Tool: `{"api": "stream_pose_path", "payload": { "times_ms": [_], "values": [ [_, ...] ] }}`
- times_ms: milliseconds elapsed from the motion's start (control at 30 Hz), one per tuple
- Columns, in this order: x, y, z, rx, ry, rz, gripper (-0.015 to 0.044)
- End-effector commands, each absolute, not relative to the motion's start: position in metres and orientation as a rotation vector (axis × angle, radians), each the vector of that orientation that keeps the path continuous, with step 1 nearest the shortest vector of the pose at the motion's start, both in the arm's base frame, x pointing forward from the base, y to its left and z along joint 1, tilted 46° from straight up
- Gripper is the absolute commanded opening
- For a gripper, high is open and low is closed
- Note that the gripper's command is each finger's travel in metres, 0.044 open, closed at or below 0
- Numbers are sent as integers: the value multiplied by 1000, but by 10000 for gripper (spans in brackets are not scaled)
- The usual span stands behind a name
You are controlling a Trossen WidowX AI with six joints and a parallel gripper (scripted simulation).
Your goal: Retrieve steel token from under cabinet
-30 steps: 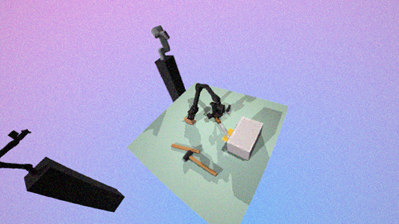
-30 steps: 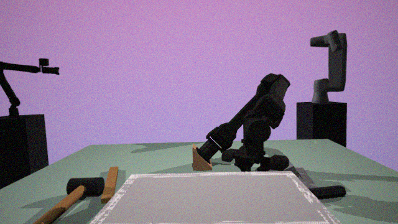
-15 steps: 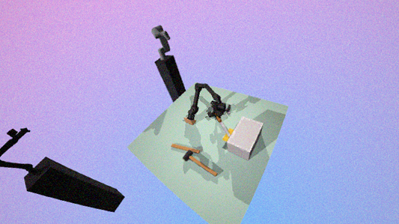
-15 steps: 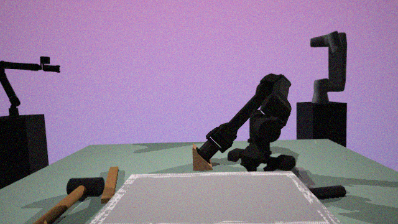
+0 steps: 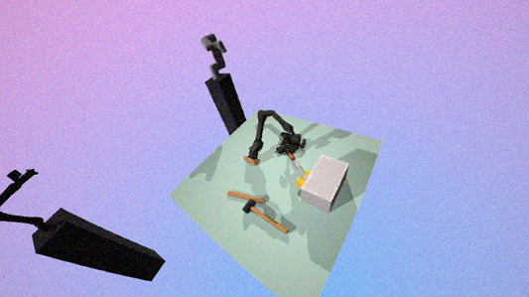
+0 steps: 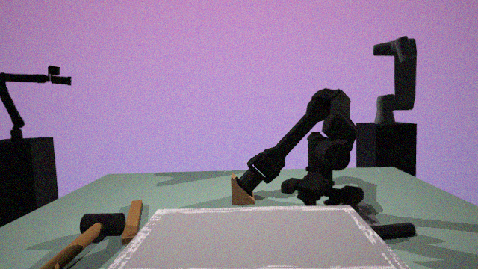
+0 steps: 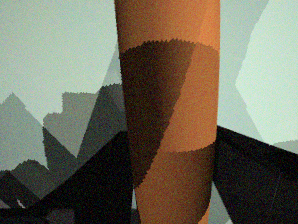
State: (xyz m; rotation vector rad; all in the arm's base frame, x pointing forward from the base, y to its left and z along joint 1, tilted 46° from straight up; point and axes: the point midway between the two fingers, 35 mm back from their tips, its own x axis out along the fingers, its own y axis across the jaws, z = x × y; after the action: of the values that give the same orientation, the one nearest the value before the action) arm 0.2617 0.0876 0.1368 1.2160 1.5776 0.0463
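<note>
My gripper is shut on the orange-brown wooden handle of a tool, between the arm's base and the cabinet. The tool's thin pale shaft slopes toward the cabinet, and its far end is over or at the yellow marked area. Whether that end touches the table is too small to tell. The pale grey cabinet stands right behind the marked area. Its vent slots do not show. I cannot make out the steel token in any view.
A black-headed mallet and a wooden bar lie left of the cabinet. A black rod-like thing lies on the other side. The green table carries my arm's wooden base block. Two other arms stand on black pedestals beyond it.
</note>
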Motion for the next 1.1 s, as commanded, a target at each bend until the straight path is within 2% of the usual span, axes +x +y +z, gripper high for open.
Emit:
{"api": "stream_pose_path", "payload": {
  "times_ms": [0,1067],
  "values": [
    [262,92,145,1215,1564,62,0],
    [263,96,150,1070,1523,204,0]
  ]
}}
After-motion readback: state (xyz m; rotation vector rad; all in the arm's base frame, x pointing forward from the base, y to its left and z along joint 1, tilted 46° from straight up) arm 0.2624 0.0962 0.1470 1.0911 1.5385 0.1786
